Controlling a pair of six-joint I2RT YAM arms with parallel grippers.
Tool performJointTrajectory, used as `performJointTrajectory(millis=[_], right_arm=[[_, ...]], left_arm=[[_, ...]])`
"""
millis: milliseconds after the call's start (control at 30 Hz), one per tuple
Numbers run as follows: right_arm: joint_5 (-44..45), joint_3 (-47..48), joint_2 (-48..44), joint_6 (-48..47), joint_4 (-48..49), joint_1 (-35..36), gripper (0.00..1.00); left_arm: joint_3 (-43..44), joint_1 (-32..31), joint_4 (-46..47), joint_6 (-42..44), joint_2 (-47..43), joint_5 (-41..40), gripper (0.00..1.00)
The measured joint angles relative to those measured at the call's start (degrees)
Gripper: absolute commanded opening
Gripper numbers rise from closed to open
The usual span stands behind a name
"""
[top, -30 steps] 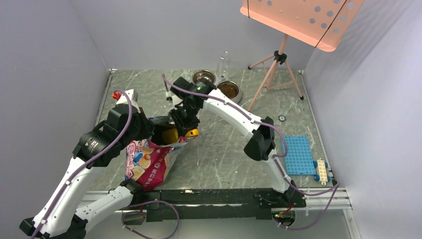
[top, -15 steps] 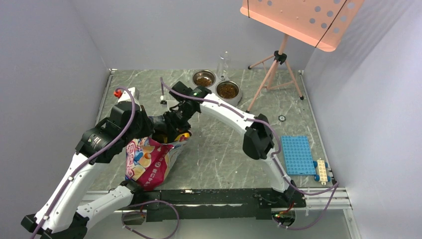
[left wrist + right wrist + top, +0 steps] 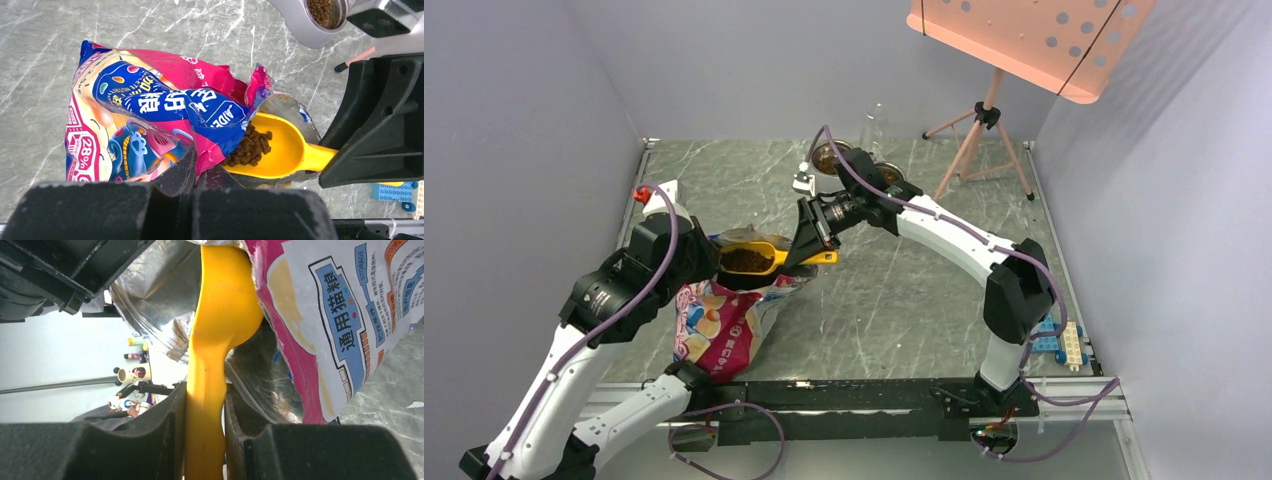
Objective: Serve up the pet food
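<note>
**Loaded scoop at the mouth of the bag**

Nearest my bases, the glossy pink-and-blue printed bag (image 3: 724,330) lies crumpled on the grey marbled table (image 3: 884,290). My left gripper (image 3: 192,192) is closed tight on a fold of its torn rim. My left wrist view looks down into the smooth yellow plastic scoop (image 3: 285,150). A heap of pet food (image 3: 250,147), small dark-brown pellets, sits in its rounded hollow right at the bag's mouth. My right wrist view shows the scoop's underside and the bag's crinkled silver lining (image 3: 150,295). There my right gripper (image 3: 204,440) pinches the narrow handle, with black fingers (image 3: 165,440) pressed against both sides. Farther off, the left wrist view catches a round steel bowl (image 3: 310,30) holding more of the same pellets.
</note>
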Motion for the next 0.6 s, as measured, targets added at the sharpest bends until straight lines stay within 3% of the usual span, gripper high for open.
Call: performJointTrajectory(millis=[400,600], right_arm=[[-0.79,-12.98,-5.25,8.15,14.47,-0.31,0.00],[-2.27,-15.45,-1.70,27.63,39.36,1.27,0.00]], left_arm=[[-0.02,0.00,-1.25,-0.26,-1.81,-1.95,0.00],[-0.02,0.02,-1.92,-0.24,-2.47,-3.76,0.00]])
